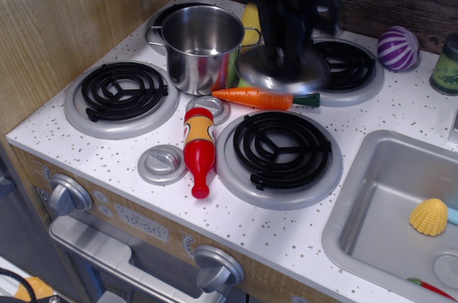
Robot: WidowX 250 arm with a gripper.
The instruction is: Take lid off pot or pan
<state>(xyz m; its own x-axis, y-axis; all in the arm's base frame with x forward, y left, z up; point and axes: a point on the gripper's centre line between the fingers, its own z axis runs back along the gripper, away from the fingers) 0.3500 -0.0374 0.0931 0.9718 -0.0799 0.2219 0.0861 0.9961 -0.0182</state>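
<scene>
The shiny steel pot (pixel 201 46) stands open on the back left of the stove, its inside empty. The round domed steel lid (pixel 283 71) hangs in the air to the pot's right, above the carrot (pixel 261 98) and the green vegetable. My black gripper (pixel 286 44) is blurred with motion and comes down onto the lid's centre, shut on its knob, which is hidden by the fingers.
A red and yellow bottle (pixel 198 147) lies between the front burners (pixel 280 148). Small flat grey discs (pixel 162 163) sit near it. A purple onion (pixel 397 48) is at the back right. The sink (pixel 372 210) holds a yellow shell-shaped toy (pixel 428 216).
</scene>
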